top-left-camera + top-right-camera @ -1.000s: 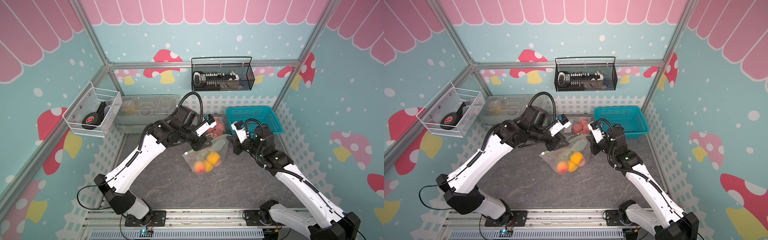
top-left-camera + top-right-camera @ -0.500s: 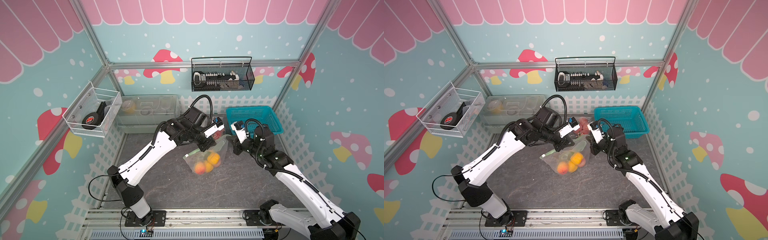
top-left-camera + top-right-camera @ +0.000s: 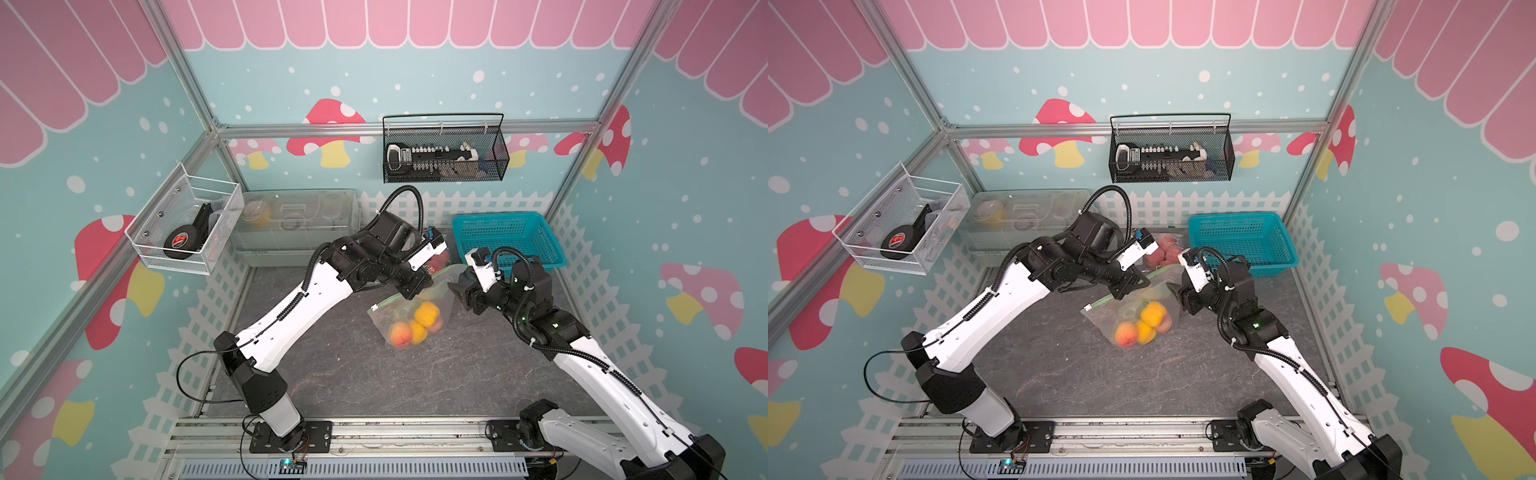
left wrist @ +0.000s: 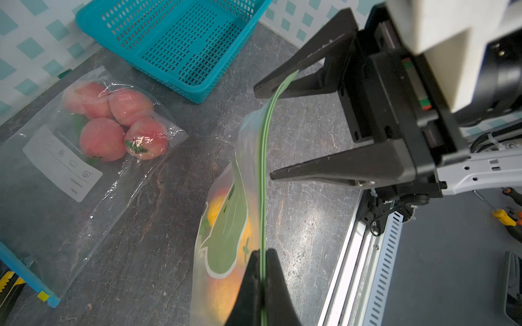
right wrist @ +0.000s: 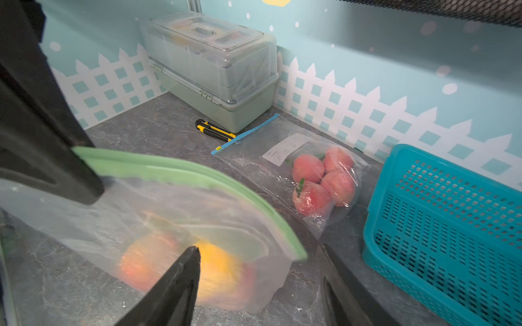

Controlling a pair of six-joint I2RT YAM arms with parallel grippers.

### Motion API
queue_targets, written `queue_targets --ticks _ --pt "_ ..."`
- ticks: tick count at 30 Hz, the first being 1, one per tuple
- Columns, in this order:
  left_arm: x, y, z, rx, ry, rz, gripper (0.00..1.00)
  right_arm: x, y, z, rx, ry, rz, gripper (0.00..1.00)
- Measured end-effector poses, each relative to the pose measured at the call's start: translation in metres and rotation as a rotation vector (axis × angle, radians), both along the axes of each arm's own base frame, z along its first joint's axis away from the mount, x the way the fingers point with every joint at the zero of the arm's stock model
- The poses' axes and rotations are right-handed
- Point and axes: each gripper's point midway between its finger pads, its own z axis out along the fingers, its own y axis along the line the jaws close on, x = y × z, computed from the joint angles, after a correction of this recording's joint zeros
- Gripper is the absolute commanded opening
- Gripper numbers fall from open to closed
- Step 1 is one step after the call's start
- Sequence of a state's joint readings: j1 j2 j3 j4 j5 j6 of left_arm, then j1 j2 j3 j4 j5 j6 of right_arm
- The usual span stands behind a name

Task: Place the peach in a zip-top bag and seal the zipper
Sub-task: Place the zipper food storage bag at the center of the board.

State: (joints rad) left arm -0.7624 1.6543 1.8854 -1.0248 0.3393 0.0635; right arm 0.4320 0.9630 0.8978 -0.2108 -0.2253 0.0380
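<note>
Right fingers (image 4: 339, 166) have spread apart at the zip-top bag (image 3: 415, 316); left fingers (image 4: 251, 288), arm outstretched, pinch its green zipper (image 4: 262, 183).

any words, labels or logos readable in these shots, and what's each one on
"Date:" on the white label of the clear bag of pink peaches, left wrist view.
"Content:" on the same label, the next line; small, read with some doubt.
Red logo on the black roll: too small to read.
</note>
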Motion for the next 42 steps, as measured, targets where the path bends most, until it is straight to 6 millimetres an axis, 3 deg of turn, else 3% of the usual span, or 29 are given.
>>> queue_targets --ticks 11,18,27,36,42 --pt "-0.008 -0.025 0.055 -0.249 0.027 0.118 0.0 0.001 -0.065 0.003 -0.049 -0.106 -0.338 0.78" --pt "-0.025 -0.061 0.05 -0.338 0.104 0.177 0.0 -0.003 -0.106 0.012 -0.074 -0.164 -0.547 0.79" --pt "-0.04 -0.093 0.037 -0.463 0.168 0.29 0.0 -0.004 -0.121 0.012 -0.096 -0.168 -0.625 0.79" --pt "-0.04 -0.072 0.008 -0.572 0.222 0.433 0.0 0.001 -0.119 0.0 -0.123 -0.134 -0.626 0.79" --pt "-0.035 -0.03 -0.014 -0.553 0.154 0.551 0.0 0.007 -0.113 -0.009 -0.134 -0.103 -0.606 0.79"
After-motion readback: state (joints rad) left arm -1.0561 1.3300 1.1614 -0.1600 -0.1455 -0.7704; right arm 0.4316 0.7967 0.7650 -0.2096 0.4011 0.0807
